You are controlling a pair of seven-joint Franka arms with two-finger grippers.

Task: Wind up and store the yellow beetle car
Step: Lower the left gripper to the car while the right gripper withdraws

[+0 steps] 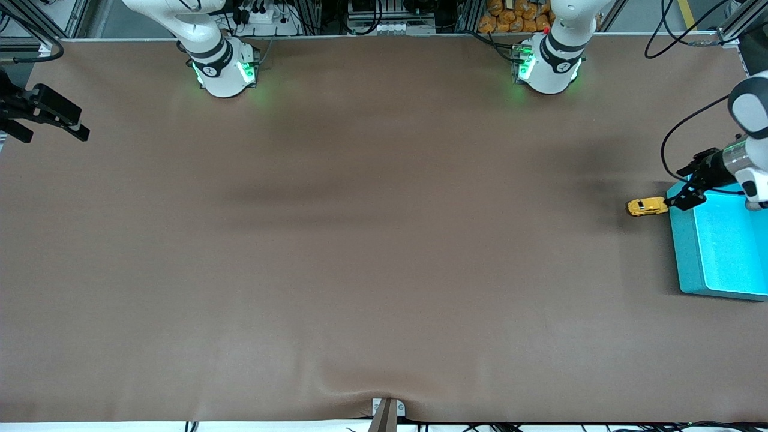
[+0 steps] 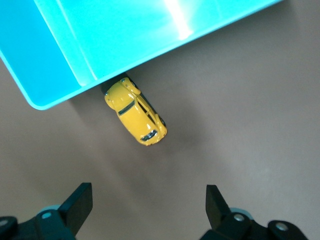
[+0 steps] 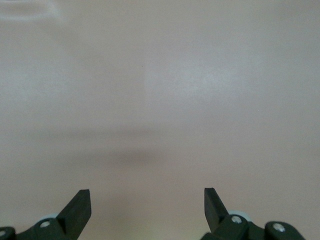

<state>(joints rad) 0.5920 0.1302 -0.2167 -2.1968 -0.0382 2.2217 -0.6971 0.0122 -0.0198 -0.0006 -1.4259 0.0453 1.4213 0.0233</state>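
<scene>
Left tool [image 1: 683, 201] spread, empty, over teal bin [image 1: 720, 252] corner, yellow beetle car [image 1: 647, 206] at its 9 o'clock on table [image 1: 372, 252], touching bin's wall. Right tool [image 1: 81, 129] spread, waiting. Winding, storing apparently both still ahead.

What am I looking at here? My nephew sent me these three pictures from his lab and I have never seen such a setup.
Two robot arms stand at a brown table. The wide picture comes from a high camera facing them; the other two come from cameras on each arm's wrist. On the table sits a teal bin, and a tiny yellow beetle car rests against its outer wall. The left gripper, fingers open, hangs over the bin's corner beside the car; its wrist camera shows the car close up. The right gripper waits open over the table's other end, its camera seeing only bare table. Nothing is held.
</scene>
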